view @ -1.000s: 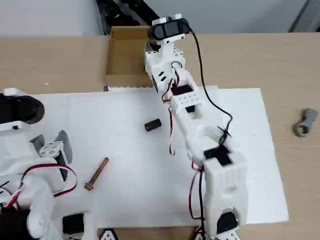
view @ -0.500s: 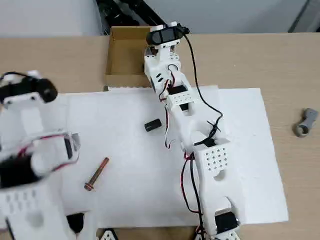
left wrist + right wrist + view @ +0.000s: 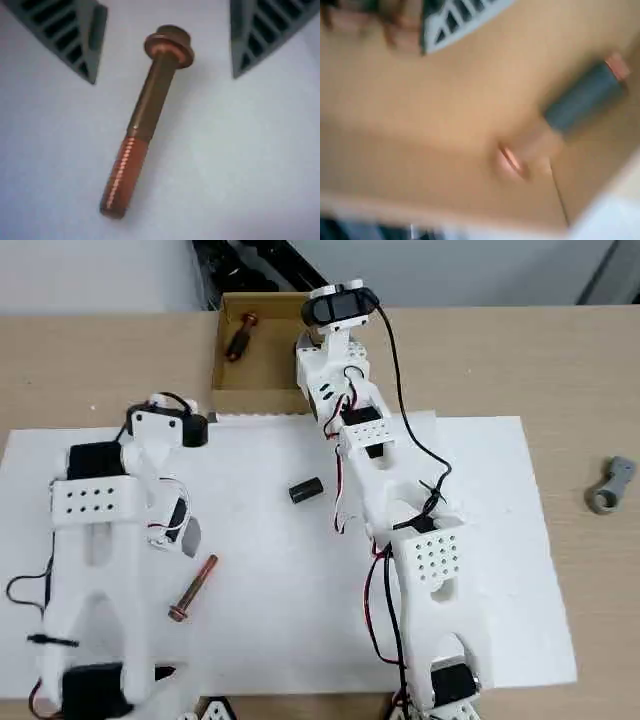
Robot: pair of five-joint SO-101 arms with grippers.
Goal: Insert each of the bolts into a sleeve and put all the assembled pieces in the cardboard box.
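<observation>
A copper bolt (image 3: 150,117) lies on the white sheet, its head between the spread fingers of my left gripper (image 3: 164,77), which hovers open just above it. From above, the bolt (image 3: 195,587) lies just in front of that gripper (image 3: 178,537). A black sleeve (image 3: 306,490) lies loose mid-sheet. The cardboard box (image 3: 225,388) at the back holds one assembled piece (image 3: 241,335), a bolt inside a sleeve. My right gripper (image 3: 303,343) hangs over the box's right side, open, with one finger (image 3: 460,20) showing apart from the piece (image 3: 580,100) on the box floor.
The white sheet (image 3: 480,460) covers most of the table. A grey plastic part (image 3: 610,485) lies on the bare wood at the far right. The right arm stretches across the sheet beside the loose sleeve.
My left arm has swung in from the left edge and come down over the loose bolt. An assembled piece now lies in the box, clear of the right gripper.
</observation>
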